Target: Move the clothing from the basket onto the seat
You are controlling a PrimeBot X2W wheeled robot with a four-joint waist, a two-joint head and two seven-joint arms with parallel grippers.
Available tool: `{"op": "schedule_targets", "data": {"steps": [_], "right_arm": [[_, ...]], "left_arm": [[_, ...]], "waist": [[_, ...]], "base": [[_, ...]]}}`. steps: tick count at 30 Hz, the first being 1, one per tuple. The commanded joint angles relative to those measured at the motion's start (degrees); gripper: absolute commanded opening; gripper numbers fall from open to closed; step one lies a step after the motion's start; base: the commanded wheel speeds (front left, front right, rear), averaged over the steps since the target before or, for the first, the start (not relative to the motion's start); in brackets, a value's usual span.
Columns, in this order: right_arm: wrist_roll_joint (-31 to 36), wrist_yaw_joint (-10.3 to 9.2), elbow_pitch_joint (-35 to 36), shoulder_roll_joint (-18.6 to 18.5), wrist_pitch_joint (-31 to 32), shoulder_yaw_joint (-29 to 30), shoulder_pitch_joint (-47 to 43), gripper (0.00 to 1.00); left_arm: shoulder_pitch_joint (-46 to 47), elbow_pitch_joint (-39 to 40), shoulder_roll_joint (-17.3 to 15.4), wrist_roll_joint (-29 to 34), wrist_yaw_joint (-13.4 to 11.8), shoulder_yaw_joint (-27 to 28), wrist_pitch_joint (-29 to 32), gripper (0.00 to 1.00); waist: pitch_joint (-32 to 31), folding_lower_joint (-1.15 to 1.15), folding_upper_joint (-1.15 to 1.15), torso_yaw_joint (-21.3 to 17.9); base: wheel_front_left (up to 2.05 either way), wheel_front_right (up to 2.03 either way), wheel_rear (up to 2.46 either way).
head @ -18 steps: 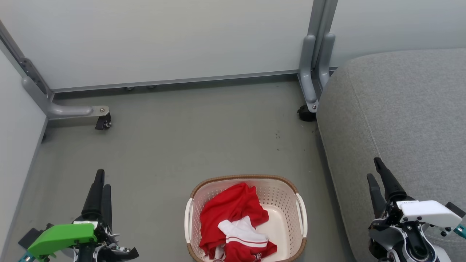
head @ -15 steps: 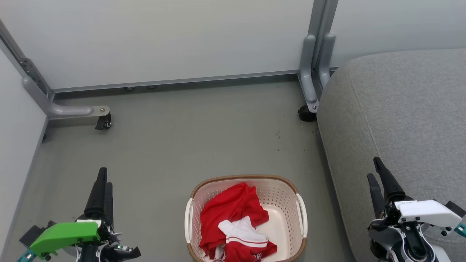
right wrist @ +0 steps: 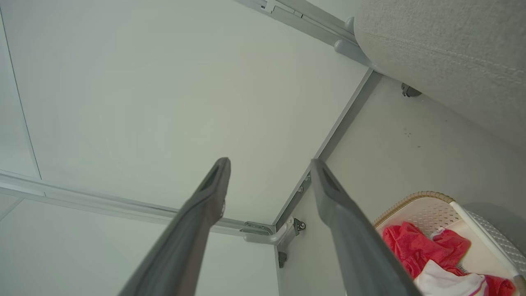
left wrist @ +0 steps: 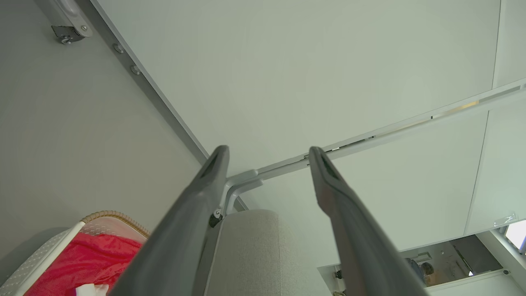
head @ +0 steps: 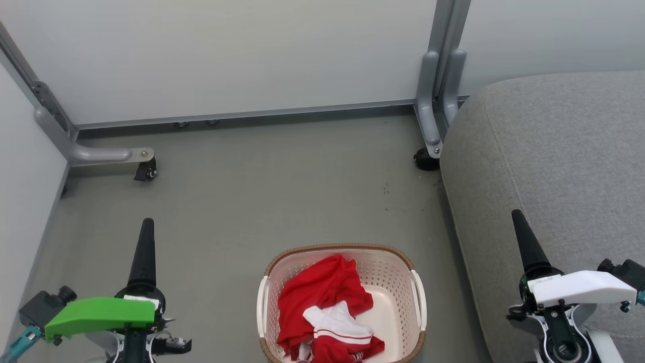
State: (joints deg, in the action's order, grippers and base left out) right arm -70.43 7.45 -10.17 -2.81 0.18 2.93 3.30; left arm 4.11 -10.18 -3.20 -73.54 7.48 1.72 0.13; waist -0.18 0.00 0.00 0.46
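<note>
Nothing is being carried yet: the job is standing at its opening step, the reach into the basket. The clothing (head: 322,300), a red heap with white trim, is lying bunched in the basket (head: 338,248), which is sitting on the floor (head: 262,196) at 6 o'clock in the head view. The grey seat (head: 564,161) is filling the 3 o'clock side, its side edge close beside the basket's right handle.

The left hand (head: 146,227) is hovering at 7 o'clock and the right hand (head: 519,222) at 5 o'clock, both flanking the basket and pointing toward 12. In the wrist views each is showing its two fingers spread wide with nothing between them.

The next move, as I judge it, is calling for one hand to tip downward, come in over the woven rim, and pinch a fold of the red fabric high enough to lift clear of the basket wall before swinging toward 3 o'clock.

Pale partition panels (head: 227,55) are closing off 12 o'clock, with a wheeled grey foot (head: 145,171) at 10 and a grey post (head: 434,116) at 1. None of these is blocking the path; the basket's wall and loose trailing cloth are looking like the likelier snags.
</note>
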Motion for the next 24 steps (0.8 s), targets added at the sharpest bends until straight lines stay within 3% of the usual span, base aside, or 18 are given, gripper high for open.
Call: {"op": "schedule_targets", "data": {"steps": [1,24], "right_arm": [[3.1,0.02,1.4,-0.6,-0.7,-0.4,0.0,1.0],[26.2,0.03,2.8,-1.0,-5.3,-3.0,-1.3,1.0]], "left_arm": [[0.3,1.4,-0.8,3.0,0.0,-0.3,-0.6,1.0],[-1.1,2.8,-1.2,26.3,0.0,-2.6,-5.3,1.0]], "waist": [[0.0,0.0,0.0,0.0],[-0.2,0.0,0.0,0.2]], "base": [[0.0,0.0,0.0],[0.0,0.0,0.0]]}}
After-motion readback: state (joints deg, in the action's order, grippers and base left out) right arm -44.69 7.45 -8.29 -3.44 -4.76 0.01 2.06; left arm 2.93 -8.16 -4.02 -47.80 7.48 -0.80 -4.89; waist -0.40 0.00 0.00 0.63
